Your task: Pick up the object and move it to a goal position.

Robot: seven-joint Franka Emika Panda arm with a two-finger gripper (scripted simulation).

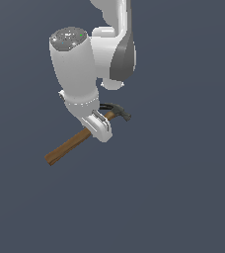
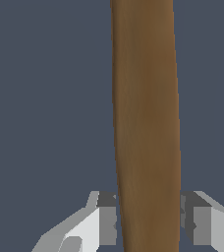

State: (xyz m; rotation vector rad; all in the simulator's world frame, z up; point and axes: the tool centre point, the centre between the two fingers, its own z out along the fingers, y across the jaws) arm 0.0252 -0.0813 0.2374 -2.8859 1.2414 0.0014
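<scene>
White robot gripper clamped on the brown wooden handle of the small claw hammer, near its dark grey metal head. Wrist view: both finger pads pressed against the handle sides. Hammer lies tilted beneath the arm.

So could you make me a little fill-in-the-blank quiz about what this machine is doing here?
1. The pincer is closed on a ____.
2. The hammer has a handle made of brown ____.
3. The pincer grips the handle nearer the ____ end than the free end.

Missing words: hammer; wood; head
</scene>
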